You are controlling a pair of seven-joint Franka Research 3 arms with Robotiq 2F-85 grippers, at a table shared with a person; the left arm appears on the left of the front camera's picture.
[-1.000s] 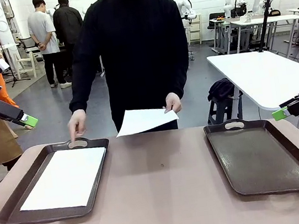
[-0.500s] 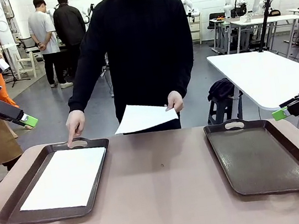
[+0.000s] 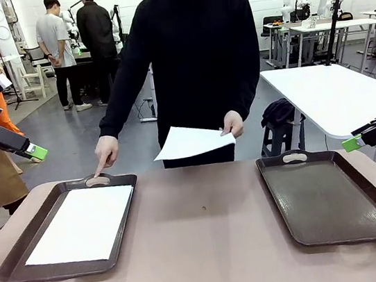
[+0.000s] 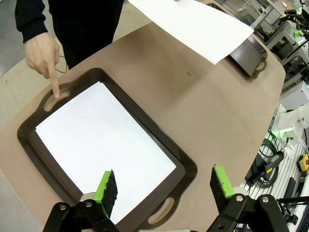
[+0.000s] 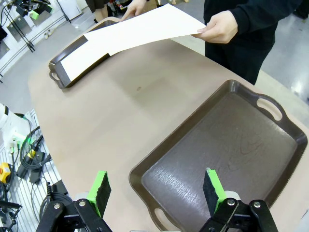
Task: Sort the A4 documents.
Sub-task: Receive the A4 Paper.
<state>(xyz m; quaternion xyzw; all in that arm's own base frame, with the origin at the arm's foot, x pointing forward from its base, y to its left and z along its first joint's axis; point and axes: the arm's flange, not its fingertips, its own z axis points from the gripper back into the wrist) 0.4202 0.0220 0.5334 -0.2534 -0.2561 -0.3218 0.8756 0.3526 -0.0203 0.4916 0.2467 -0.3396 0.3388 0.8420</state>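
The left gripper [image 4: 164,191] is seen with its jaws spread wide and nothing between them, hung above the near end of the left tray [image 4: 186,169]. In the front view it [image 3: 35,151] is held high at the left edge, off the table [image 3: 201,237]. A white sheet [image 4: 104,145] is laid flat inside that tray, well within its rim. At the tray's far handle, the person's pointing hand [image 3: 105,151] is placed with the index finger down on the handle cutout.

The right gripper [image 5: 157,189] is likewise seen released and empty, poised over the near corner of the right tray [image 5: 159,164], whose bare brown floor holds no sheet. In the front view it [image 3: 351,143] is held at the right edge, above the table.

A second sheet [image 3: 191,141] is held by one corner in the person's other hand [image 3: 232,123], raised above the table's far edge between the two trays and tilted slightly
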